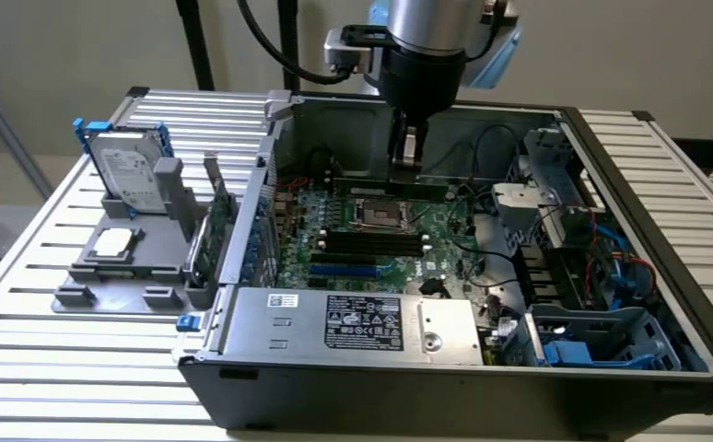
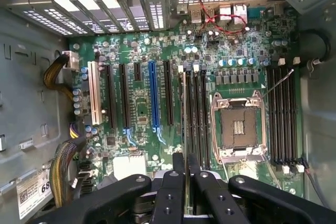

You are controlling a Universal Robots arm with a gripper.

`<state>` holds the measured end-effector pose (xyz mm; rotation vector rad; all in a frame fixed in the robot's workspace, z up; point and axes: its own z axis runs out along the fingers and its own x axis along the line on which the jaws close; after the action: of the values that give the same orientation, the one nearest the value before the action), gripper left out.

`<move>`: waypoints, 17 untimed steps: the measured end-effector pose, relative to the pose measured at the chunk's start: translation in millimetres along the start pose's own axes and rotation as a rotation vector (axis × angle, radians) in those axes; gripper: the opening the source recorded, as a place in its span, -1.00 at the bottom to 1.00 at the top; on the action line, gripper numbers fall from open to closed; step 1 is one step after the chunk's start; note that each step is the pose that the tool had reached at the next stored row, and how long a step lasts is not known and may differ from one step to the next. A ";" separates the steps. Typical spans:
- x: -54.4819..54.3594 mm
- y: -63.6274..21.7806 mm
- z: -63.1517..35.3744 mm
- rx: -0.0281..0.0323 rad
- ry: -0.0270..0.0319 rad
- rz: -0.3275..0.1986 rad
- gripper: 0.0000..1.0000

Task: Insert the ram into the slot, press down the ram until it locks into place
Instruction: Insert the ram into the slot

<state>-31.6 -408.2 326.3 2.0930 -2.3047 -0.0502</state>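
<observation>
Green ram, grasped edge-on by fingers, hung over black slot; apparently unseated, insertion and locking outstanding.

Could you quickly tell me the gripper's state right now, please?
Gripper: shut on the long thin green circuit-board ram stick.

Digits "68" on a white sticker — power-supply label print unreadable.
</observation>
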 end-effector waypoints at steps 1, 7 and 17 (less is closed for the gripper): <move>0.0 0.0 1.9 0.0000 -0.0002 0.001 -0.73; 0.1 0.0 12.8 0.0000 -0.0004 0.006 -0.73; 0.1 0.1 31.1 0.0000 -0.0007 0.012 -0.73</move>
<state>-32.9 -408.1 295.3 2.0791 -2.3177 -0.0506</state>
